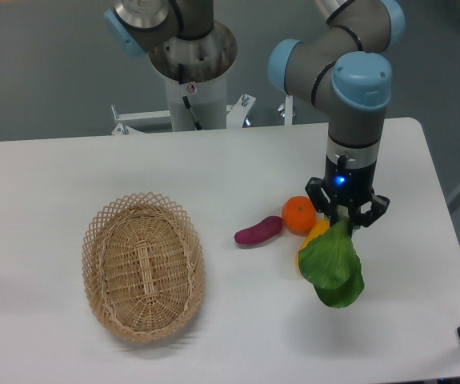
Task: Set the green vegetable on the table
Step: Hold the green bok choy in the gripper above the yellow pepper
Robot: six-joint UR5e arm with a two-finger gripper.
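The green vegetable (333, 266), a broad dark green leaf, hangs down from my gripper (345, 222) at the right side of the white table (70, 168). The gripper points down at a slight tilt, and its fingers are shut on the vegetable's upper end, which hides the stem. The leaf's lower edge is close to the tabletop, but I cannot tell whether it touches.
A yellow vegetable (313, 237) lies partly hidden behind the leaf, with an orange (298, 214) and a purple eggplant-like piece (258, 230) just to its left. An oval wicker basket (143, 264) stands at the front left. The table's right edge is near the gripper.
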